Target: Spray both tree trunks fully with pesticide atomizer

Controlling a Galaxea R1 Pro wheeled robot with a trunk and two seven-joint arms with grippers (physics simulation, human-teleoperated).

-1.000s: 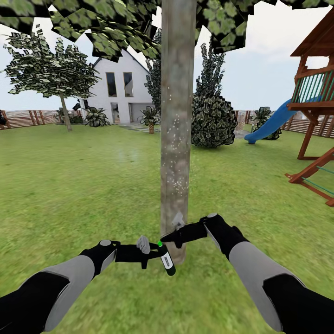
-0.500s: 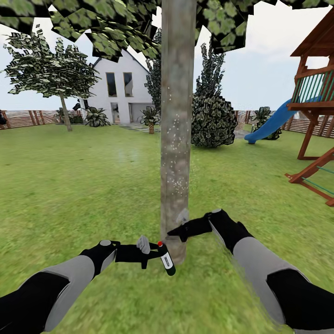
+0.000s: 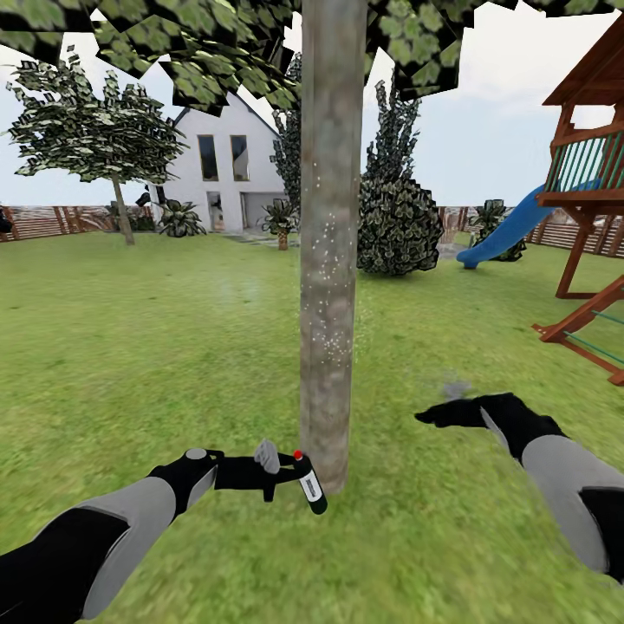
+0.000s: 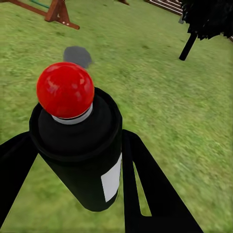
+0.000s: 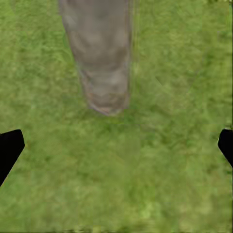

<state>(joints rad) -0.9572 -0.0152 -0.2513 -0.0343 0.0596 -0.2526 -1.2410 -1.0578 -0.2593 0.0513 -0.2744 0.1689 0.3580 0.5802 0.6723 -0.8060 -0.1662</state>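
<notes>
I'm gripping the pesticide atomizer (image 3: 309,485) in my left gripper (image 3: 279,472) beside the near tree trunk (image 3: 329,260), already speckled white; my right gripper (image 3: 431,417) is hanging open, and the far tree (image 3: 95,130) is waiting.

atomizer (image 4: 80,155): matt black, glossy red top | trunk (image 3: 329,260): mottled, perhaps rough bark | playset (image 3: 589,199): wood

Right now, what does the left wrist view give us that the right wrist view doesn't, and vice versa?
Left wrist view: the pesticide atomizer, red top up and white label showing, clamped in the left gripper, with a corner of the wooden playset far off.
Right wrist view: the base of the tree trunk meeting the ground, framed by the wide-apart fingertips of the right gripper.
Both: the grass floor.
</notes>
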